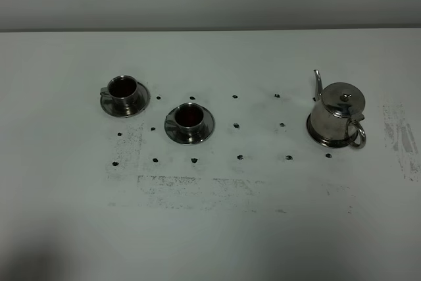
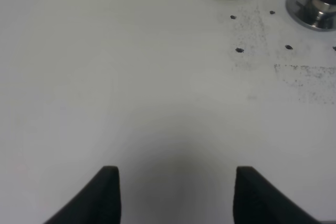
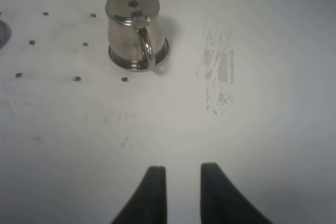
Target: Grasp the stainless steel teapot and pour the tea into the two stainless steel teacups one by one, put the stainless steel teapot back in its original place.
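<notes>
No lettering shows anywhere. The polished, domed steel teapot sits upright on its rimmed base at the table's right, well apart from two tea-filled teacups on round saucers. The left gripper has its fingers spread and empty; the right gripper is clenched on nothing.

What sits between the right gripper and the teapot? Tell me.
Nothing: in the right wrist view only bare white table lies between the right gripper and the stainless steel teapot, with scuff marks off to one side.
</notes>
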